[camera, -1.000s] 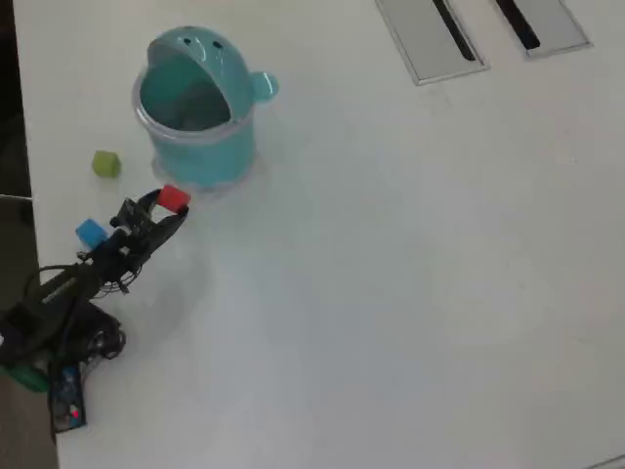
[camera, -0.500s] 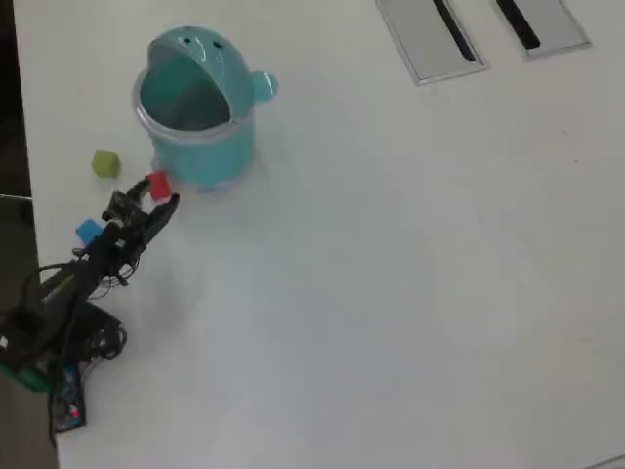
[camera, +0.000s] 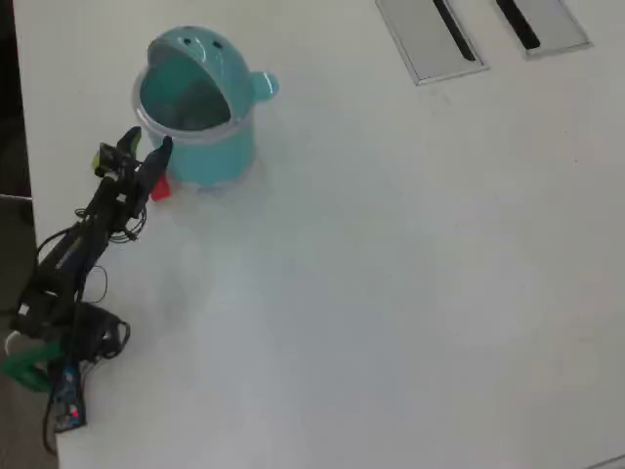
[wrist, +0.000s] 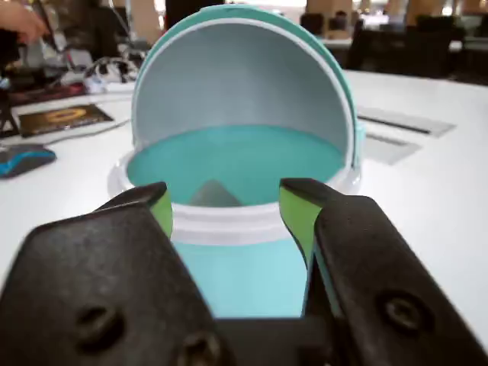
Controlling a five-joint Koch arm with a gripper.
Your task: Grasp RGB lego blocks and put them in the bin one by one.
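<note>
Findings, overhead view, left to right.

**Change noted:** One second ago the red block sat between the jaws. Half a second ago it was still at the jaw tips. Now the arm has swung up toward the bin and the block has stayed behind. The carry appears to have failed, and in my judgement the block will need picking up again.

**Yellow-green block** [camera: 104, 153]: a small patch of it shows at 9 o'clock from the bin, mostly covered by the arm. The blue block is not visible, presumably under the arm.

**Gripper** [camera: 146, 145]: the jaws are partly open and hold nothing, at 8 o'clock from the bin's mouth, close to the rim. In the wrist view the gripper [wrist: 227, 206] is matte black plastic with green pads [wrist: 162, 207] on the inner faces, and the gap between them is empty.

**Red block** [camera: 159, 190]: a tiny cube on the table at 7 o'clock from the bin, just beside its base and partly under the jaws.

**Bin** [camera: 220, 156]: a smooth teal plastic cup with a clear rim. Its domed lid [camera: 200, 47] is flipped open at 12 o'clock and a round knob sits at 3 o'clock. The wrist view faces straight into the bin [wrist: 244, 274]; what it contains cannot be told.

**Table** [camera: 391, 293]: plain, white and smooth.
</note>
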